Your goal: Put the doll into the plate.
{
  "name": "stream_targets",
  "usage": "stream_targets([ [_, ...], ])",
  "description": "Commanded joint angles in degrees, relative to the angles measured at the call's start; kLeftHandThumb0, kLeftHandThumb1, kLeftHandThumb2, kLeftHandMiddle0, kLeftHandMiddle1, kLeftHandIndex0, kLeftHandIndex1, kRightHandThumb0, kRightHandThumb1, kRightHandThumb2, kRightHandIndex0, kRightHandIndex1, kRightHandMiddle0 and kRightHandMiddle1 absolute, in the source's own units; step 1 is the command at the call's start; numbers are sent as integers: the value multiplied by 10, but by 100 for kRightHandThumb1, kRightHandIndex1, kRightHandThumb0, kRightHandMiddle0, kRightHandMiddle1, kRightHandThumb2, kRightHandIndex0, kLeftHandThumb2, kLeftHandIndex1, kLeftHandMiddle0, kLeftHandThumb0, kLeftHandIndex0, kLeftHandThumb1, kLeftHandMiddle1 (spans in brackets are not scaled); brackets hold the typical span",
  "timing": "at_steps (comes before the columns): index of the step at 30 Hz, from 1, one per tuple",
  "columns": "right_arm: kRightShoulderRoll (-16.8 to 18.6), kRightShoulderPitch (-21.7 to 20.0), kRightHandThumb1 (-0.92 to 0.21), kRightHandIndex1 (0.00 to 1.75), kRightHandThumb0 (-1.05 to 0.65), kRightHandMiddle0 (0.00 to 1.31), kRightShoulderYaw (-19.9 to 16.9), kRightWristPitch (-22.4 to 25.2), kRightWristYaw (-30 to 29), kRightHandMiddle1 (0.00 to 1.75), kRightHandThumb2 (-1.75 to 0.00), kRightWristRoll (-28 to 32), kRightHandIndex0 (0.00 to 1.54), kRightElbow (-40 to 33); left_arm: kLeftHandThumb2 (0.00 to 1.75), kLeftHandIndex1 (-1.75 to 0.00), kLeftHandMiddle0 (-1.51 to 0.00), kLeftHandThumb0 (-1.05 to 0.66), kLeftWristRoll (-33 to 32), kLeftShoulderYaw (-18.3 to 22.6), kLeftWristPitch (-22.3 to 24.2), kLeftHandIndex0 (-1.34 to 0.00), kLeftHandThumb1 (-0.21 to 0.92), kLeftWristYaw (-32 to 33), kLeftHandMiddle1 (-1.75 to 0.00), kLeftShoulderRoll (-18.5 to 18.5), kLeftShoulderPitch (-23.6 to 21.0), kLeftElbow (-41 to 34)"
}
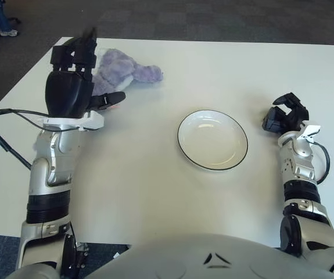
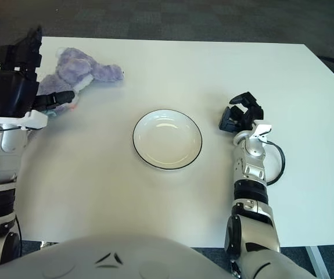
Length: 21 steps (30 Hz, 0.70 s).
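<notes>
A: Item 1?
B: Doll, purple plush, lying on the white table at the far left, well apart from the plate.
A: Item 2?
B: Plate, white with a dark rim, mid-table, nothing in it.
A: Hands?
B: Left hand raised just beside the doll, fingers spread, thumb out toward it, gripping nothing. Right hand to the right of the plate, fingers curled, holding nothing.
</notes>
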Motion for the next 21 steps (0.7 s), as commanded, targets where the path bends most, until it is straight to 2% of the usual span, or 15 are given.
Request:
stream_targets([
  [1,18,29,-9,172,0,54,3,38,1,175,-157,10,80,8,38,-12,0,-84,33,-8,53,0,77,-37,-53,15,6,-31],
  [6,19,31,-10,171,0,54,3,40,3,175,-157,9,79,4,43,-2,0,-86,81,-19,111,0,76,-79,-32,46,-13,-28],
  [10,18,30,-10,171,0,54,3,39,3,175,-157,7,79,5,44,0,0,-88,103,-34,124,0,78,-80,-22,82,-36,21],
  [13,17,30,-10,171,0,54,4,39,1,175,-157,4,80,6,36,0,0,-92,119,-49,125,0,87,-73,-12,111,-51,64],
  [21,18,31,-9,170,0,54,7,48,-5,175,-157,0,80,-4,36,0,0,-98,151,-85,153,0,92,-82,-1,148,-56,82],
])
